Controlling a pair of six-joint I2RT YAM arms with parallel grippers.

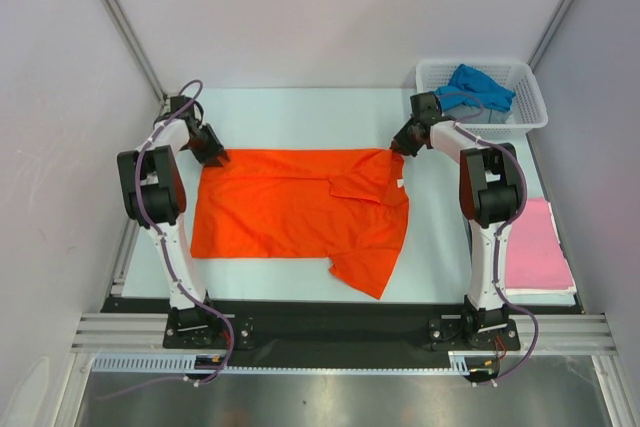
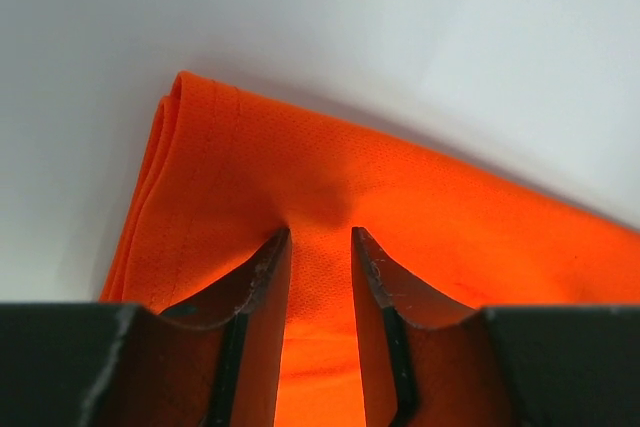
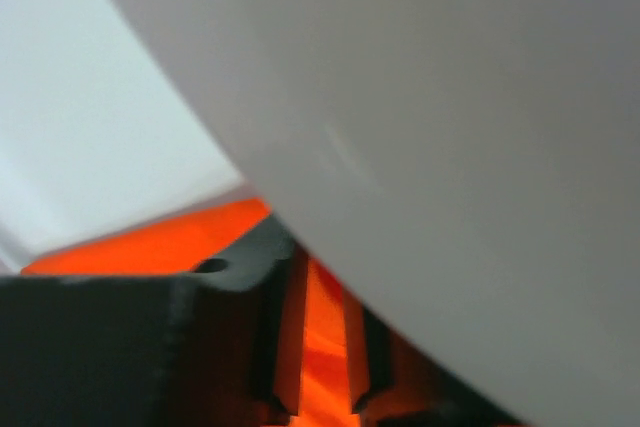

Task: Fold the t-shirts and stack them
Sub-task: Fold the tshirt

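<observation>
Orange shirt: the bright orange-red short-sleeved cloth t-shirt [image 1: 290,212] lay spread on the pale table [image 1: 300,117], between the two arms.
Left gripper: the left gripper [image 2: 320,247] was closing on the shirt's doubled far-left corner, with cloth flat beneath the fingertips.
Right gripper: the right gripper [image 3: 325,357] had its jaws narrowed on orange cloth at the far-right corner.
Blue shirt: the crumpled blue t-shirt [image 1: 480,87] sat in the white plastic mesh basket [image 1: 432,74].
Pink shirt: the folded pink t-shirt [image 1: 538,242] lay right of the right arm.

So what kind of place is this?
Likely a robot lab booth: plain white walls enclose a table, the left arm and right arm are mounted on a metal frame, working an orange t-shirt.
</observation>
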